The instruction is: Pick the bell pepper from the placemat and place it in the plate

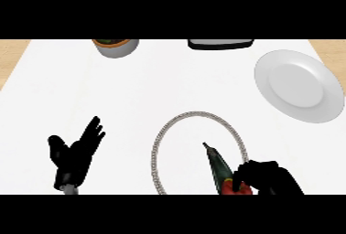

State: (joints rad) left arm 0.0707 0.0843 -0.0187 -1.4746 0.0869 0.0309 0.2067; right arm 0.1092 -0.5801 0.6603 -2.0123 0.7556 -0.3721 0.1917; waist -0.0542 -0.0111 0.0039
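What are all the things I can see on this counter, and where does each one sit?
counter: one, white, fills the view.
plate: one, white, far right.
placemat: one, round, white with a beaded rim, near middle.
bell pepper: one, dark green and red, over the placemat's near right part, held by the right hand.
pot: one, grey with something green and orange inside, far edge, left of middle.
black and white object: one, far edge, right of middle; cannot tell what it is.
left hand: one, black, open, resting near left.
right hand: one, black, curled round the pepper's near end.
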